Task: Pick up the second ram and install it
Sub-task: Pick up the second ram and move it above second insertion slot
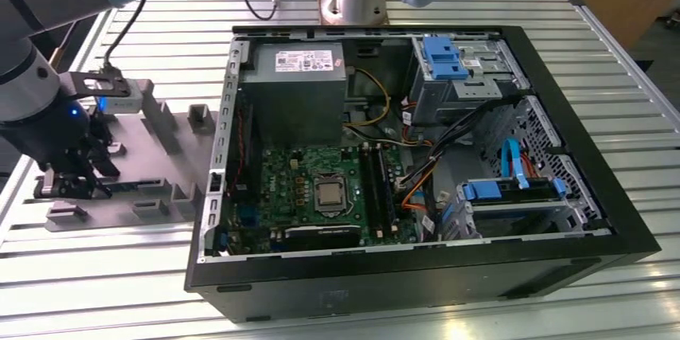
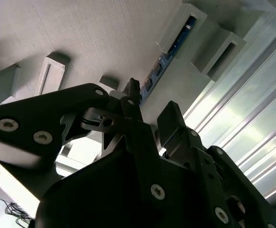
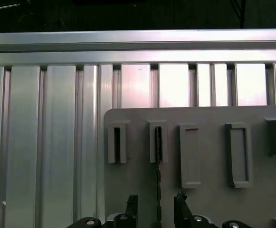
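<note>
On a ribbed aluminium table point(image 1: 107, 276), an open computer case point(image 1: 627, 236) across the middle and the exterior view's right, and a flat grey plastic fixture point(image 1: 159, 145) with upright blocks at the exterior view's left. Inside the case, a green motherboard point(image 1: 298, 185) with long black slots point(image 1: 372, 177) beside the processor socket. Over the fixture, the arm point(image 1: 32, 101): entering at the upper left corner of the exterior view, dropping steeply, wrist aimed down at the fixture plate, gripper point(image 1: 66, 185) low over the fixture's lower-left part. In both wrist views, the same gripper point(image 3: 157, 204) point(image 2: 152, 99) with its black fingers point(image 3: 132, 205) point(image 2: 172, 116) parted to a narrow gap, one on each side of the second ram point(image 3: 158, 171) point(image 2: 165, 58). In the first wrist view a sliver of grey fixture plate point(image 3: 209, 199) between each finger and the stick, so straddling it, not clamped. The ram itself: on its long edge on the fixture point(image 2: 104, 38), thin and dark, far end seated in a slotted upright block, well apart from the case and its slots.
</note>
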{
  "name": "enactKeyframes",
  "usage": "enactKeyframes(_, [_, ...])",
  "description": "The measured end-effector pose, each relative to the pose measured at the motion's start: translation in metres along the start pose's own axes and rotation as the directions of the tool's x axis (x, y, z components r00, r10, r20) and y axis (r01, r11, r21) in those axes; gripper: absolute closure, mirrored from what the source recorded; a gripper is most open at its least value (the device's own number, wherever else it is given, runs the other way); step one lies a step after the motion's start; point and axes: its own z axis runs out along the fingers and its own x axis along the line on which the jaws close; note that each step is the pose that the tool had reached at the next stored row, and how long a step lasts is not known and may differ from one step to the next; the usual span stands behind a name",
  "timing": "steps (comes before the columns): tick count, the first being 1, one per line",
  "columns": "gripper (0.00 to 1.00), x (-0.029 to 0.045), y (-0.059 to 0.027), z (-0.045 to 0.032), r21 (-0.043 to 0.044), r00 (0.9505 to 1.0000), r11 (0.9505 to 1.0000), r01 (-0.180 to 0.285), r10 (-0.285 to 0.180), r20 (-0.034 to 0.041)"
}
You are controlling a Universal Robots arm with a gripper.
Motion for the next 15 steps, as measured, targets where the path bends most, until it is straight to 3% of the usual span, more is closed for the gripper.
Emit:
enactKeyframes(4, [0.58,0.0001,-0.0001,0.0002,-0.0001,1.0,1.0,0.0,0.0,-0.0001])
enactKeyframes(5, [0.65,0.0001,0.0,0.0005,0.0,1.0,1.0,0.0,0.0,0.0])
enactKeyframes(15, [0.65,0.0001,0.004,0.007,0.0044,1.0,1.0,0.0,0.0,0.0023])
